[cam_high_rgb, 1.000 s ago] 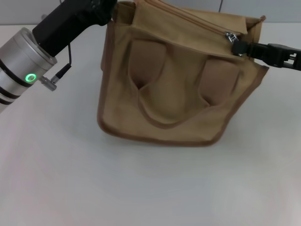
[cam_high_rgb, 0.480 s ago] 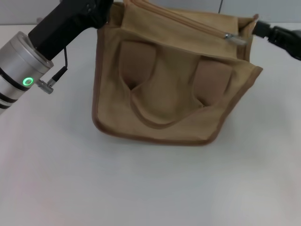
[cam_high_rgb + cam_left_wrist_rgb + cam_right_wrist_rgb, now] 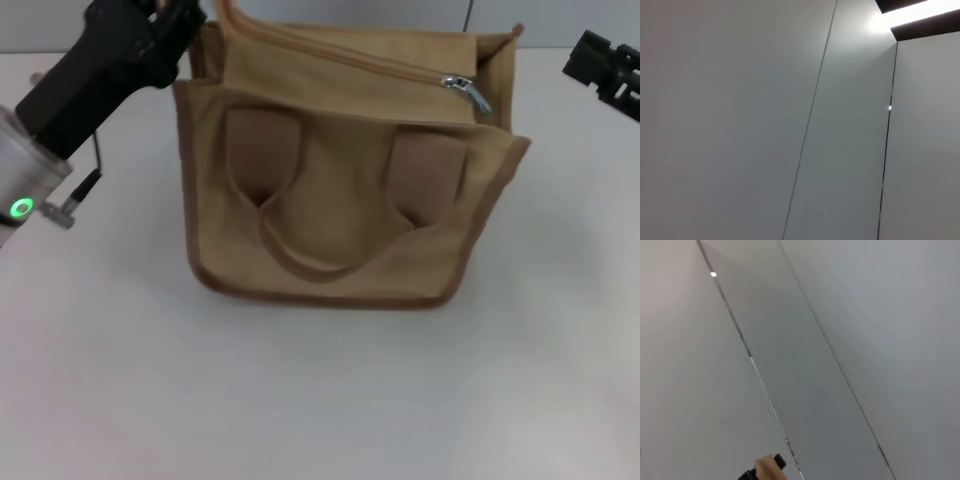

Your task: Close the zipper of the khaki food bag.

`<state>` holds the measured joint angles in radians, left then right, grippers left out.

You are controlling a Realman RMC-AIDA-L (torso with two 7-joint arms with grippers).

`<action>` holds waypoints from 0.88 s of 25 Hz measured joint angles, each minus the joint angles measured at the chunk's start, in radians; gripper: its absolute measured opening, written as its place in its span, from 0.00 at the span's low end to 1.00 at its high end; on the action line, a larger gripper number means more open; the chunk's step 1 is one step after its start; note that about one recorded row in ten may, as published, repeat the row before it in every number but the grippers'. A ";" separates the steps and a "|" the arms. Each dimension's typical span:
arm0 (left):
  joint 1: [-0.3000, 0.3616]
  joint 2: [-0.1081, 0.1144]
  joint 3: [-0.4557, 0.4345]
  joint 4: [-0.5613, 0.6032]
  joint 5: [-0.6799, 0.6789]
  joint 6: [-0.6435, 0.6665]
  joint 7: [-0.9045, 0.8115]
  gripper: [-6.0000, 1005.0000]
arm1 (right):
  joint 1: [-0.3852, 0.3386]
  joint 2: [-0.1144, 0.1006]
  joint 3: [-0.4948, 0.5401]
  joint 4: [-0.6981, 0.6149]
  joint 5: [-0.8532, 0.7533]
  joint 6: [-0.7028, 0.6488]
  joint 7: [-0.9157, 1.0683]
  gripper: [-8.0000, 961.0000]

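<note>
The khaki food bag (image 3: 340, 190) stands upright on the white table, one loop handle hanging down the near side. The zipper (image 3: 350, 58) runs along the top and looks closed up to the silver pull tab (image 3: 466, 91), which hangs free near the bag's right end. My left gripper (image 3: 180, 28) is at the bag's top left corner and appears shut on the fabric there. My right gripper (image 3: 585, 60) is off to the right of the bag, apart from the pull tab and empty. A small tan bit (image 3: 767, 466) shows in the right wrist view.
The white table (image 3: 330, 400) spreads in front of and beside the bag. My left arm (image 3: 60, 120) slants across the top left. Both wrist views show mostly grey wall panels (image 3: 790, 120).
My right gripper let go of the pull tab and drew back to the right. The bag settled upright and shifted left together with my left arm.
</note>
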<state>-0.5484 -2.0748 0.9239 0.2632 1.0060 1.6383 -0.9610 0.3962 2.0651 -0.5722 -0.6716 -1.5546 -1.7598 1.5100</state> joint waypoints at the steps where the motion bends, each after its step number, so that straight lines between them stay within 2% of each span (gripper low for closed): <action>1: 0.014 0.002 0.001 0.009 0.000 0.001 0.007 0.15 | -0.003 0.002 0.000 0.009 0.002 -0.014 -0.034 0.49; 9: 0.187 0.012 -0.029 0.054 0.000 -0.010 0.028 0.52 | -0.026 0.010 0.000 0.128 0.051 -0.047 -0.244 0.67; 11: 0.268 0.020 -0.066 0.057 0.004 -0.006 0.028 0.56 | -0.032 0.010 -0.002 0.156 0.052 -0.058 -0.300 0.71; 12: 0.268 0.020 -0.066 0.057 0.004 -0.006 0.028 0.58 | -0.032 0.010 -0.002 0.156 0.052 -0.058 -0.300 0.71; 15: 0.344 0.036 -0.072 0.059 0.010 0.013 0.036 0.65 | -0.040 0.012 -0.010 0.175 0.047 -0.093 -0.375 0.71; 17: 0.401 0.054 -0.066 0.060 0.033 0.058 0.079 0.69 | -0.047 0.014 -0.038 0.181 0.018 -0.169 -0.479 0.71; 19: 0.431 0.069 -0.064 0.067 0.095 0.127 0.125 0.73 | -0.051 0.018 -0.077 0.194 -0.010 -0.232 -0.586 0.71; 22: 0.440 0.099 -0.063 0.092 0.269 0.257 0.164 0.76 | -0.042 0.019 -0.146 0.219 -0.017 -0.225 -0.649 0.71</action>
<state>-0.1086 -1.9760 0.8605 0.3551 1.2752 1.8953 -0.7974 0.3546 2.0838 -0.7186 -0.4522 -1.5718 -1.9845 0.8607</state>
